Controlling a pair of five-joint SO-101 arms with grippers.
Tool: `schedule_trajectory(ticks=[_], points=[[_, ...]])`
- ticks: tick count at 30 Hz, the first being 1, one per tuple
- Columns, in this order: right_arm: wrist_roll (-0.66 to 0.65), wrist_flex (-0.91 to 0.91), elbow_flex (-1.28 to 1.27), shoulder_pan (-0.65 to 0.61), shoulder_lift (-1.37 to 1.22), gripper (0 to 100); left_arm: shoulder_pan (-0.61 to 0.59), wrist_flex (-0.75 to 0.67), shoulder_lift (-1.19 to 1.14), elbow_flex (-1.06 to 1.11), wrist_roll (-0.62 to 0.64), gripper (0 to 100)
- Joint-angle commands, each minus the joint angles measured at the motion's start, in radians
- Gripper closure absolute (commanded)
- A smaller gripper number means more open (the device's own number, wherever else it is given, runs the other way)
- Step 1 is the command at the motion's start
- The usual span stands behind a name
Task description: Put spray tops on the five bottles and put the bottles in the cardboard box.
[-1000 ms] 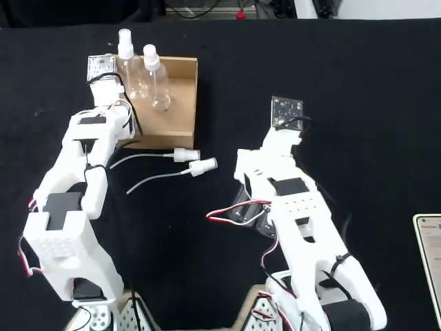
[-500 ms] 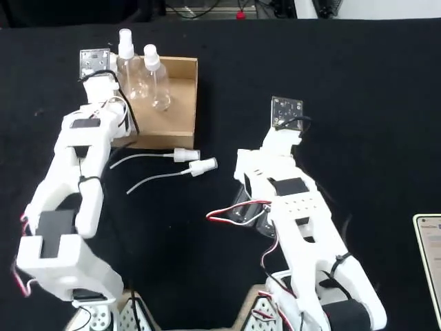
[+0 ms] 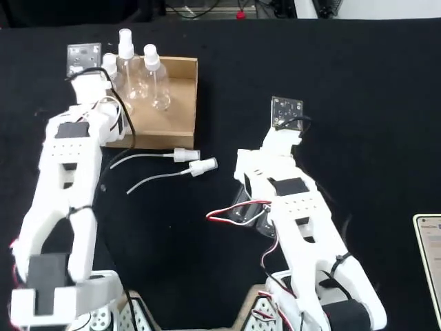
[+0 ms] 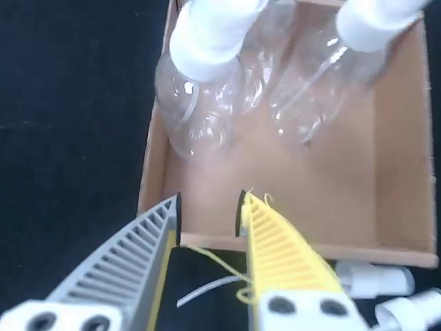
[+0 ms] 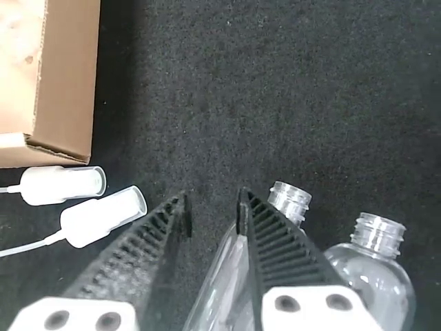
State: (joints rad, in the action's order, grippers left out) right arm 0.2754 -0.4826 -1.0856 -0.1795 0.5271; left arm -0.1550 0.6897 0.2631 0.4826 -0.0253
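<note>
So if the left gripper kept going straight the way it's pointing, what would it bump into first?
Most likely the cardboard box: the left gripper points at its bare floor, just short of the nearest capped bottle. Depth is hard to judge, so it might clip that bottle.

Black desk [image 3: 358,76] beneath the right hand [image 5: 210,201]. White-edged flat device [image 3: 428,265] well to that hand's right. Cables [image 3: 196,8] far beyond it.
</note>
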Motion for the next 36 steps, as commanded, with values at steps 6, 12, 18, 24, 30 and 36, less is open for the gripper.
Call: schedule_trajectory(ticks=[6, 12, 18, 24, 30, 36], points=[[-0.009, 0.026, 0.021, 0.018, 0.039, 87.9, -0.022, 0.318, 0.27, -0.05, -0.083, 84], [-0.009, -0.089, 0.11, 0.078, 0.041, 87.8, 0.001, 0.437, 0.342, 0.036, -0.084, 85], [-0.072, -0.39, 0.328, 0.129, 0.031, 87.7, 0.068, 0.376, 0.388, 0.189, 0.0, 84], [-0.331, -0.603, 0.421, 0.35, 0.031, 87.8, 0.07, 0.253, 0.489, 0.367, 0.041, 85], [-0.354, -0.58, 0.312, 0.29, -0.042, 87.8, 0.081, 0.094, 0.611, 0.521, 0.094, 84], [-0.238, -0.568, 0.43, 0.259, -0.248, 87.8, 0.071, 0.087, 0.69, 0.59, 0.095, 84]])
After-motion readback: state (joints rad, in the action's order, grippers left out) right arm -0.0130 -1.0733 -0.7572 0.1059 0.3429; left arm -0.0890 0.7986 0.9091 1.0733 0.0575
